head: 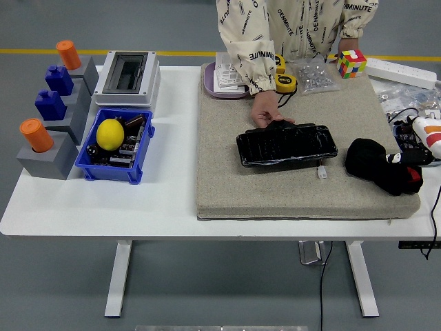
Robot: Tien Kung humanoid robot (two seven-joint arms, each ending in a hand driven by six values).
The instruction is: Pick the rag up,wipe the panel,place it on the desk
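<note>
A black panel [286, 145] lies flat in the middle of the beige mat [227, 179]. A person at the far side rests one hand [265, 112] on the panel's far edge. The black rag [366, 162] sits bunched on the mat, right of the panel. My right hand [405, 169] comes in from the right edge and lies over the rag's right part. Black on black hides its grip. My left arm is out of sight.
A blue bin [114, 172] with a lemon [109, 134], grey blocks [48, 157] with orange and blue pegs, and a white breaker box [127, 76] stand left. A Rubik's cube [351, 63], power strip [403, 71], tape measure [285, 82] and screw bag [313, 74] sit at the back. A small white connector [322, 172] lies by the panel.
</note>
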